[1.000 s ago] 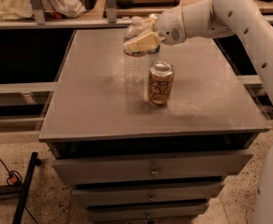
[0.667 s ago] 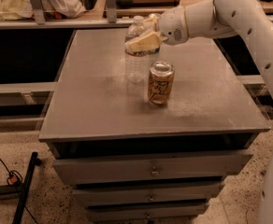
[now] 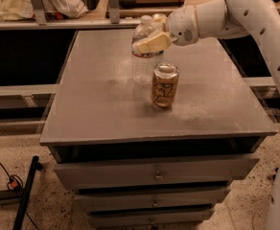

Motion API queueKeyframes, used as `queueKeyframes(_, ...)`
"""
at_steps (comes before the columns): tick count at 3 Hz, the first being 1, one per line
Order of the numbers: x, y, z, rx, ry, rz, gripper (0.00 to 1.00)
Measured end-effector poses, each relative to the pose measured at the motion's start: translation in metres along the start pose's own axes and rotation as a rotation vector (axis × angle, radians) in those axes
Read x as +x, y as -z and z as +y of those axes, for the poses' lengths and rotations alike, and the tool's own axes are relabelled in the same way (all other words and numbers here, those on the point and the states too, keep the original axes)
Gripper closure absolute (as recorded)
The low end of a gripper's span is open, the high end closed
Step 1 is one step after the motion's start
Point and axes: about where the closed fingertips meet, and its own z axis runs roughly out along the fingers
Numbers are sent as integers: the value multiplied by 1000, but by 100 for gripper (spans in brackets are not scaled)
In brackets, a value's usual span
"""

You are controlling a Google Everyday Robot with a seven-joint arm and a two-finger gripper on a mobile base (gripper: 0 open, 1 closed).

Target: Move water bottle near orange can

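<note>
The water bottle (image 3: 143,63) is clear with a white cap and stands upright on the grey table top (image 3: 97,104), just left of and behind the orange can (image 3: 165,85). The can is tan-orange with a silver top and swirl artwork, and there is a small gap between it and the bottle. My gripper (image 3: 154,31) reaches in from the right on the white arm (image 3: 255,13). It is opening around the bottle's upper part, with one cream finger (image 3: 152,42) across the front of its shoulder and the other behind near the cap.
The table is a drawer cabinet (image 3: 154,176) with its front edge toward the camera. A shelf rail (image 3: 82,23) with light cloth (image 3: 29,1) runs behind the table. A black stand leg and cable (image 3: 25,190) lie on the floor at the lower left.
The gripper and the bottle have shifted slightly to the right, toward the can. The can has not moved.
</note>
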Motion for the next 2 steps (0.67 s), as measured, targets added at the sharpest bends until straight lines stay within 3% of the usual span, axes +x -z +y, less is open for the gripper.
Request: queueKeyframes(2,10,3,7,-32,11,27,12)
